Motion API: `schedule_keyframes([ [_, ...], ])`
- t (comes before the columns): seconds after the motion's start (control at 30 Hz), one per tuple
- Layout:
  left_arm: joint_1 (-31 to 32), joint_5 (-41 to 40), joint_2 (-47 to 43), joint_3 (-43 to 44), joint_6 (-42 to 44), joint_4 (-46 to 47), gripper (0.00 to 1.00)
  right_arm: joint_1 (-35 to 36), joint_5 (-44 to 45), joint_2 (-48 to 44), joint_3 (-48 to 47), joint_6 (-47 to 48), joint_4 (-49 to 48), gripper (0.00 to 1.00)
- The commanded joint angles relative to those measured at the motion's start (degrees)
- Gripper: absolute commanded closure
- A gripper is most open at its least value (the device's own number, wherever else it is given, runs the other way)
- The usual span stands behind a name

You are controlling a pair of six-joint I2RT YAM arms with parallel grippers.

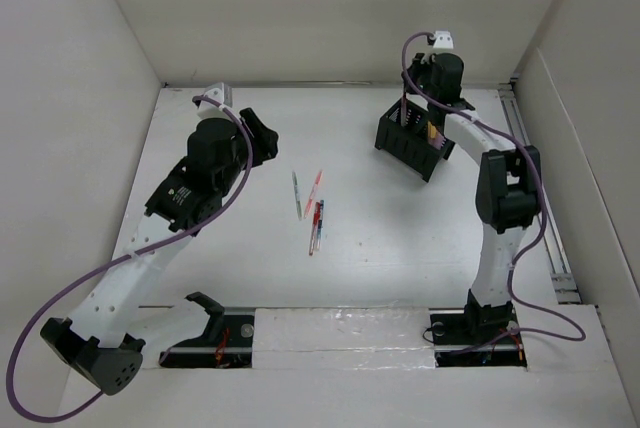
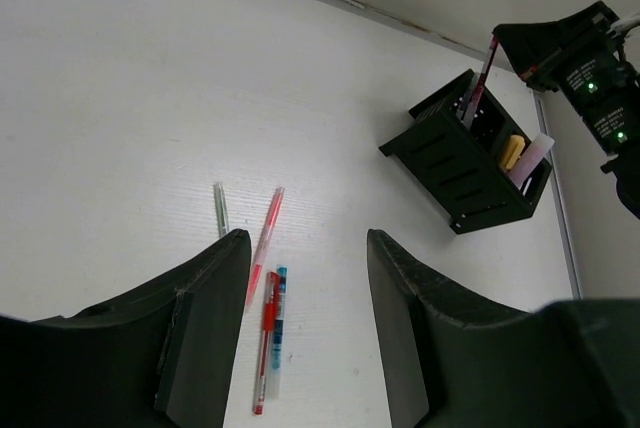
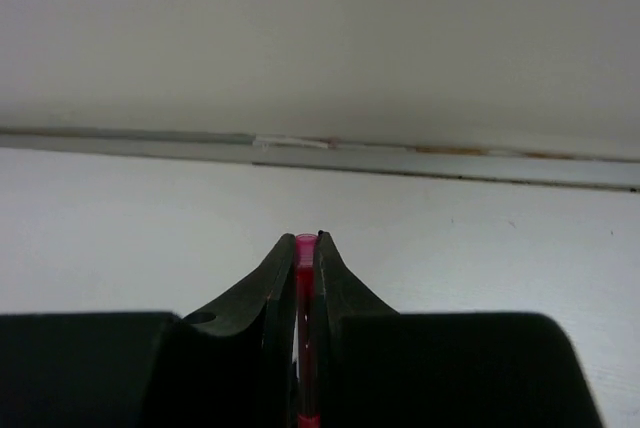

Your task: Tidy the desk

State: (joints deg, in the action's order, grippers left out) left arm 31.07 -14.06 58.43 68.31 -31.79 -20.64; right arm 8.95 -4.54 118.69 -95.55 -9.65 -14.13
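The desk is a white tabletop inside white walls. Several pens lie at its middle: a grey-green pen, a pink pen, and a red pen beside a blue pen. They also show in the left wrist view: grey-green, pink, red, blue. My left gripper is open and empty, raised to the left of the pens. My right gripper is shut on a pink-red pen, held upright in the black pen holder.
The holder holds a yellow item and a pale pink item. A metal rail runs along the right wall. A black-and-white strip lines the front edge between the arm bases. White walls enclose the desk.
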Motion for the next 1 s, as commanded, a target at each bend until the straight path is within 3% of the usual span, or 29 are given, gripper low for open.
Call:
schedule_keyframes([
  [0.0,0.0,-1.3,-0.3,2.3,-0.6,0.4,0.54,-0.4,-1.0,-4.8,5.7,-0.5,-7.5,0.86],
  [0.03,0.0,-1.3,-0.2,2.3,-0.5,0.4,0.54,-0.4,-0.3,-6.7,6.9,-0.5,-8.2,0.75],
  [0.13,0.0,-1.1,0.0,2.3,-0.2,0.5,0.54,-0.4,-0.7,-10.0,10.5,-0.5,-9.2,0.55],
  [0.3,0.0,-0.3,0.4,2.5,0.9,1.0,0.54,1.1,-1.5,-15.7,13.5,0.9,-7.6,0.50],
  [0.33,0.0,-0.1,0.5,2.6,1.1,1.0,0.54,1.6,-1.7,-16.7,14.2,1.3,-7.1,0.54],
  [0.4,0.0,0.4,0.4,2.5,1.5,1.4,0.54,4.0,-1.8,-20.2,17.6,2.7,-6.5,0.75],
  [0.43,0.0,0.5,0.5,2.4,1.6,1.5,0.54,5.0,-1.0,-21.5,18.8,3.1,-5.2,0.94],
  [0.47,0.0,1.2,0.3,2.4,1.6,1.6,0.54,6.2,-0.9,-22.5,21.3,3.7,-4.3,1.00],
  [0.7,0.0,2.0,-1.0,0.8,1.6,2.1,0.54,22.4,0.6,-23.9,29.1,4.6,7.6,1.00],
  [0.8,0.0,2.2,-1.6,0.2,1.9,1.8,0.54,27.7,2.9,-22.0,29.7,3.2,11.9,0.84],
  [0.83,0.0,2.3,-1.7,0.2,2.0,1.7,0.54,29.2,1.5,-20.7,29.4,3.2,12.5,0.74],
  [0.97,0.0,3.1,-2.4,-0.7,1.7,2.0,0.54,33.0,1.1,-15.4,25.5,3.1,20.3,0.63],
])
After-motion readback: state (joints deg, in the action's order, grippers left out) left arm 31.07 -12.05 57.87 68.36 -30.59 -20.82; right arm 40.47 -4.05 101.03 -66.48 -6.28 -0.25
